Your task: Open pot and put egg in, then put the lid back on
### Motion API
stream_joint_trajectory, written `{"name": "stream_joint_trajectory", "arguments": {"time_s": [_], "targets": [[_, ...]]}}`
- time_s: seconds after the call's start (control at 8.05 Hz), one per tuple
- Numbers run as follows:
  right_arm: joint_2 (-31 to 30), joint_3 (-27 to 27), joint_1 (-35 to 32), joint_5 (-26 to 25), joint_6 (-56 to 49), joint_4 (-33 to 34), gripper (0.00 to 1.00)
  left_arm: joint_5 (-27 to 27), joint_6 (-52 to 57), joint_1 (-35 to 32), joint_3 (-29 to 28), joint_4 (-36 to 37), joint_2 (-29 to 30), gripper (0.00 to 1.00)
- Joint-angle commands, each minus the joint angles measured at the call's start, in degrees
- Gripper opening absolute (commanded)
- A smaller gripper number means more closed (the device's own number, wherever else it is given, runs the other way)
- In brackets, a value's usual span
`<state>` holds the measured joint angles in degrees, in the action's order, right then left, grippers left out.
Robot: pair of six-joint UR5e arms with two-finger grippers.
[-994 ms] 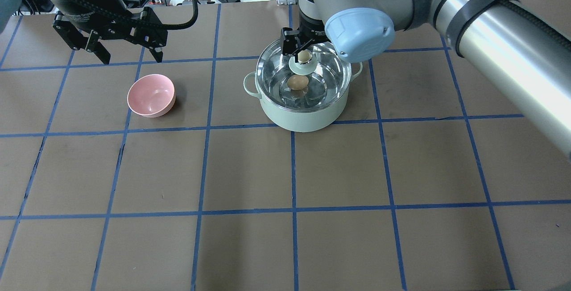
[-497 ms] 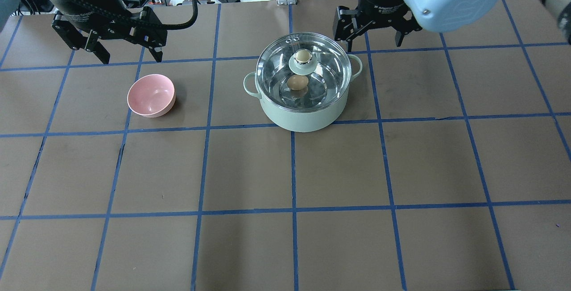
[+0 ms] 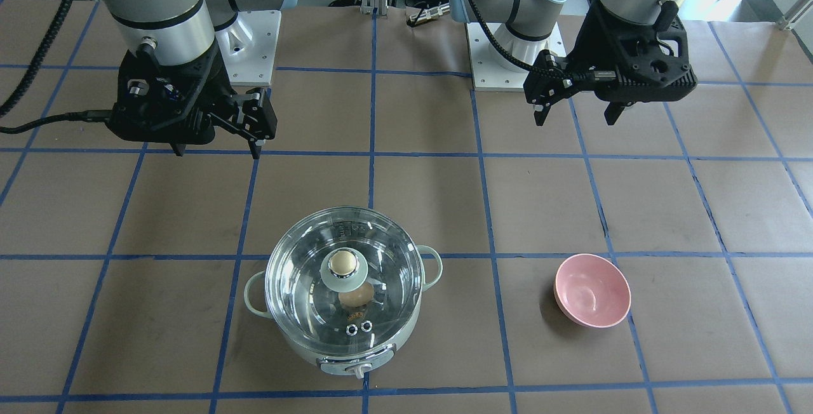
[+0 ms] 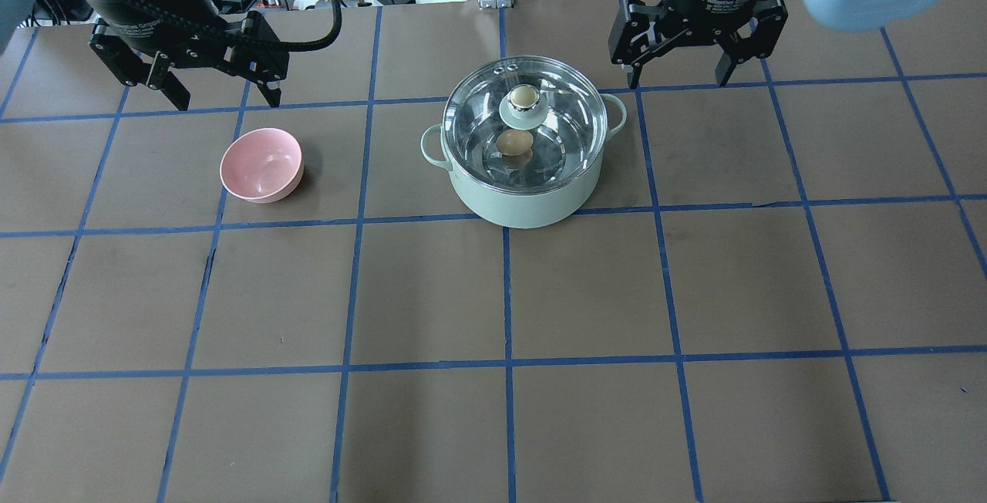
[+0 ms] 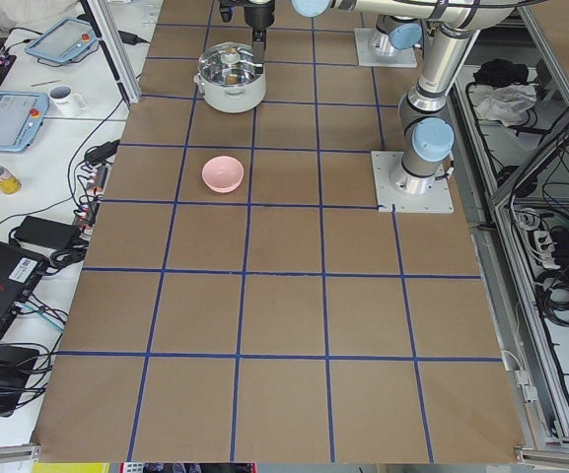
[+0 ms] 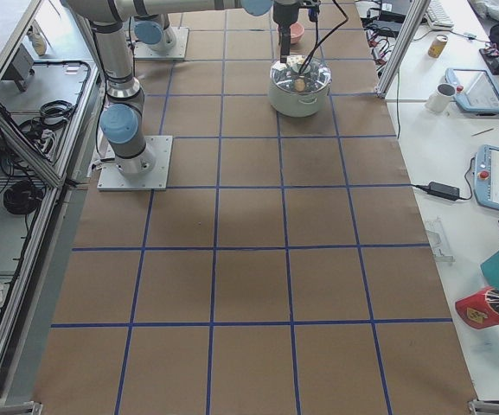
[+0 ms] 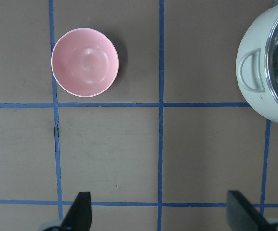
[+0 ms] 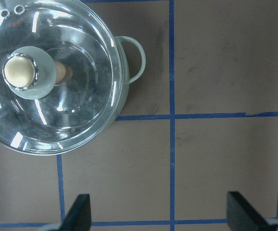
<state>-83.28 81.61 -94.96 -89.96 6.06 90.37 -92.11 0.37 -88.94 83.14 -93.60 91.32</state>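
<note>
Both sets of fingers are spread wide and empty: left gripper (image 4: pixel 224 90) at ten o'clock from the pot (image 4: pixel 524 206), right gripper (image 4: pixel 678 71) at two. With the lid (image 4: pixel 523 106) seated and the egg (image 4: pixel 514 142) inside, the job looks finished; parking remains.

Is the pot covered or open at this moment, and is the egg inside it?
Covered: the lid sits level on the rim of the pot, and the egg shows inside through the glass.
</note>
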Motion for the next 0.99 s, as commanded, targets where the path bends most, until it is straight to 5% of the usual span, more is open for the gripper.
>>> {"name": "stream_joint_trajectory", "arguments": {"time_s": [0.0, 0.87], "targets": [[-0.30, 0.04, 4.42, 1.01, -6.21, -1.15, 1.00, 0.00, -0.02, 0.00, 0.00, 0.00, 0.00, 1.00], [-0.56, 1.71, 5.40, 1.18, -9.31, -0.63, 1.00, 0.00, 0.07, 0.00, 0.00, 0.00, 0.00, 1.00]]}}
